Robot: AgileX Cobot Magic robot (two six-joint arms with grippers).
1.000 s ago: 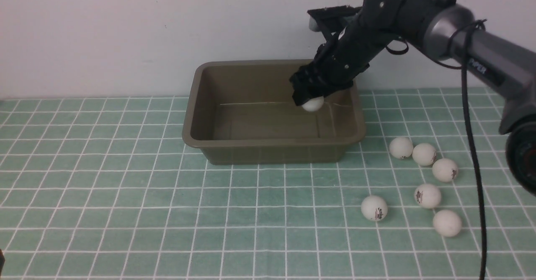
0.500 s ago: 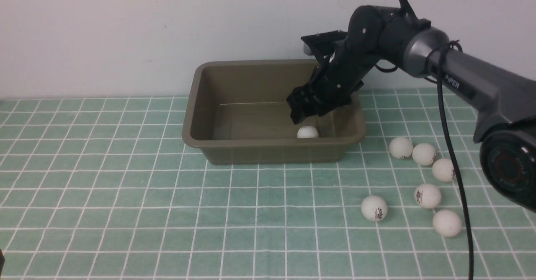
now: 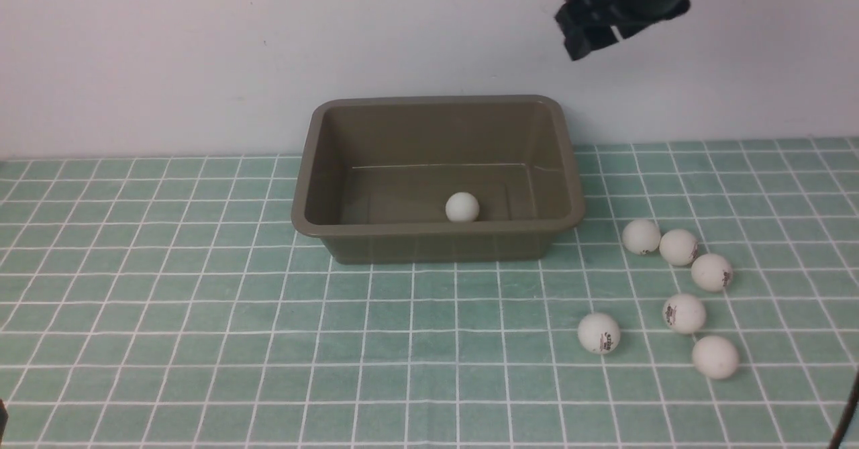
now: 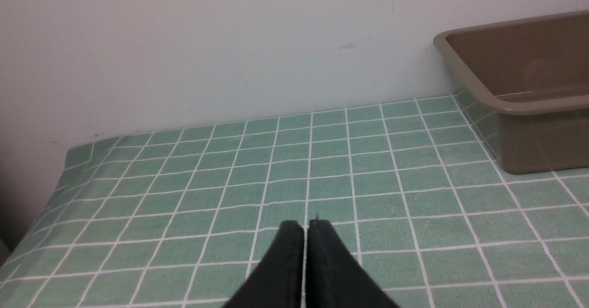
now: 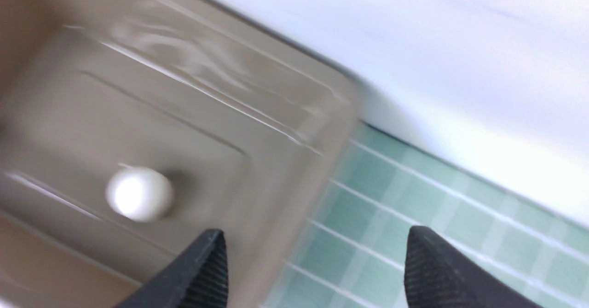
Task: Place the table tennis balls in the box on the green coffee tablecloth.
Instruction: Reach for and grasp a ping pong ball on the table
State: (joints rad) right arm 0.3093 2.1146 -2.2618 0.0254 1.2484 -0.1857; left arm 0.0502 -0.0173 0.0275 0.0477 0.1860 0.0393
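The olive-brown box [image 3: 436,237] stands on the green coffee tablecloth [image 3: 201,315] by the wall. One white table tennis ball [image 3: 462,207] lies on its floor, blurred in the right wrist view [image 5: 139,194]. Several more balls lie on the cloth right of the box, among them one [image 3: 641,235] nearest it, one [image 3: 598,333] in front and one [image 3: 715,356] farthest forward. My right gripper [image 3: 590,29] hangs open and empty high above the box's far right corner, its fingertips [image 5: 214,252] spread wide. My left gripper [image 4: 306,227] is shut over bare cloth, left of the box [image 4: 520,107].
A plain white wall [image 3: 201,46] rises directly behind the box. The cloth's left edge [image 4: 55,179] drops off in the left wrist view. A dark cable [image 3: 847,402] crosses the front view's lower right corner.
The right gripper opened and let the ball fall into the box, then rose high up and to the right. The ball rolled a little left on the box floor.
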